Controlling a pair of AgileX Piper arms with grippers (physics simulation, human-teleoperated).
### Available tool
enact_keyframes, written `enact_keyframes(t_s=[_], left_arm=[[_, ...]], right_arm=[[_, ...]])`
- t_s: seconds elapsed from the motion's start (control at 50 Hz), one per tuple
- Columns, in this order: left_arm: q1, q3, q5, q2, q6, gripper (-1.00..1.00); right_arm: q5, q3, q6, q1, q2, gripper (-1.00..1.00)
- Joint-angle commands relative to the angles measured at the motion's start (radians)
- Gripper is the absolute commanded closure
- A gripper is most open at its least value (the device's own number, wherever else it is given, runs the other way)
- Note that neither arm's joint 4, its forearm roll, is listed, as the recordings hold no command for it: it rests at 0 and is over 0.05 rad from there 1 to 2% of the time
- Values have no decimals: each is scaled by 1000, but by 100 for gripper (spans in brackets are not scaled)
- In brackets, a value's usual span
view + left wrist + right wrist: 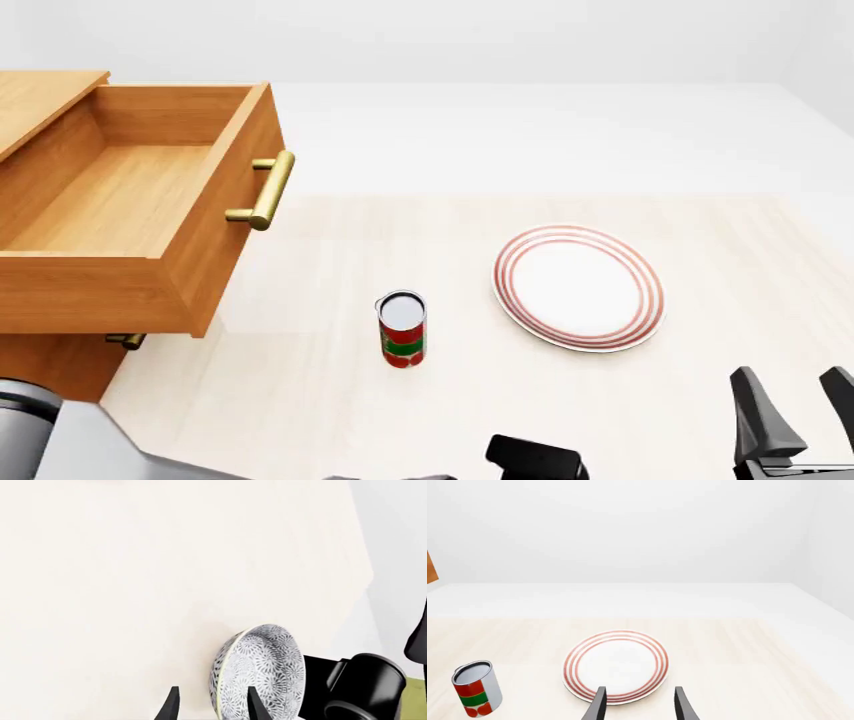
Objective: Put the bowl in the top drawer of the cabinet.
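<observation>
1. Wooden top drawer of the cabinet already stands pulled out at ten o'clock, nothing inside.
2. Patterned bowl shows only in the left wrist view, just ahead of the spread, empty left gripper; not yet grasped.
3. Right gripper hangs parted and empty at five o'clock.

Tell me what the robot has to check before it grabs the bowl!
1. Top drawer open with room inside: ok.
2. Bowl found: ok in the left wrist view; it is out of the front view.
3. Left claw open: ok, fingers apart.
4. Left claw around the bowl: not ok, one finger overlaps it, nothing gripped.
5. Right claw out of the way: ok, open near the plate.
6. Can clear of the drawer: ok, standing apart.
</observation>
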Motion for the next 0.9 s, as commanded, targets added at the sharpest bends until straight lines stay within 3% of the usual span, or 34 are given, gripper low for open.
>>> enact_keyframes(t_s=[0.02,0.54,0.56,0.7,0.9], left_arm=[[-5,14,-24,14,-11,-100],[-8,-4,-24,34,-15,-100],[1,-9,-17,33,-4,100],[54,-40,25,29,57,100],[84,-49,48,17,88,100]], right_arm=[[0,0,0,0,0,-100],[0,0,0,0,0,-100],[0,0,0,0,0,-100],[0,0,0,0,0,-100],[0,0,0,0,0,-100]])
